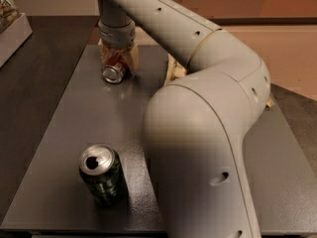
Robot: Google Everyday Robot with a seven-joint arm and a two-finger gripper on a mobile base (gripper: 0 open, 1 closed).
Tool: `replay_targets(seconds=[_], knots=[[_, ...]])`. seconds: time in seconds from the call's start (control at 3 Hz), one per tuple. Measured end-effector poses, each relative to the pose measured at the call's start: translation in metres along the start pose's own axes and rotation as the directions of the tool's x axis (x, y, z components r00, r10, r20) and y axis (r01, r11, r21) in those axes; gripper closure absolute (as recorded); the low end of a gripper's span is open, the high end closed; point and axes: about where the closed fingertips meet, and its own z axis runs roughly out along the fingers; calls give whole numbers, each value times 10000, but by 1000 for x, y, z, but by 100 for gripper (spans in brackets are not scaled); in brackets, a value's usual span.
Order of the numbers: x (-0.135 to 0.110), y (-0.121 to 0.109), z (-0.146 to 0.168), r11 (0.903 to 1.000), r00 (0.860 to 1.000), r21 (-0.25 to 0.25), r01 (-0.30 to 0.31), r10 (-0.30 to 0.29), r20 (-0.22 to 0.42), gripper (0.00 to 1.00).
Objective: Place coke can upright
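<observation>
Coke can point(115, 72) on its side at the far end of the tabletop point(64, 128), between the gripper's fingers point(132, 58).

Nearest, a dark green can point(101, 176) stands upright on the matte, finely speckled dark grey tabletop, its silver top showing an open mouth. Just to its right bulks the arm point(208, 133): smooth pale grey casing with a fat rounded elbow, dotted with small holes. From there a long tube runs up and left across the view, then turns down through a ribbed grey collar. Under the collar, at the far left of the tabletop, the gripper point(118, 62) points downward. Its tan, blocky fingers are closing in on either side of the small red coke can. The can lies tipped over, its round silver end facing the viewer and resting on the tabletop.
</observation>
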Motion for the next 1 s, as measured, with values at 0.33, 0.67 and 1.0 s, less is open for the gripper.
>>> replay_targets(seconds=[0.33,0.67,1.0], knots=[[1,1,-3,10000,10000,5,-12,12,-76,64],[4,0,-15,9997,9992,232,16,-7,-398,87],[8,2,-34,9975,9932,705,-59,140,-1156,100]])
